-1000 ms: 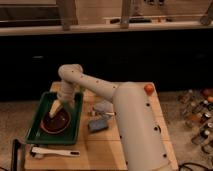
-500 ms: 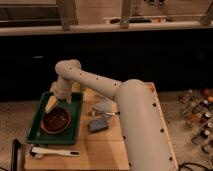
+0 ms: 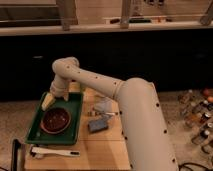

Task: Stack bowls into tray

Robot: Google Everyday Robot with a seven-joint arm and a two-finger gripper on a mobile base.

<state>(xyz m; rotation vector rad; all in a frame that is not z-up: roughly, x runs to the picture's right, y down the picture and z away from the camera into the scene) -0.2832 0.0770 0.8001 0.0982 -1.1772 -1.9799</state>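
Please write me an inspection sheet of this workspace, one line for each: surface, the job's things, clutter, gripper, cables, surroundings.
Surface: light wooden table, carrying the tray and some loose items.
Job's things: one reddish-brown bowl lies inside the green tray; whether more bowls are stacked under it cannot be told.
Clutter: grey block on the table to the right of the tray; long white tool in front of the tray.
Gripper: the gripper is over the tray's far left corner, beside the bowl.
Cables: a black one on the floor at the bottom right; a dark strip at the table's left edge may be another.
Surroundings: dark counter front behind the table; bottles on the floor at the right.
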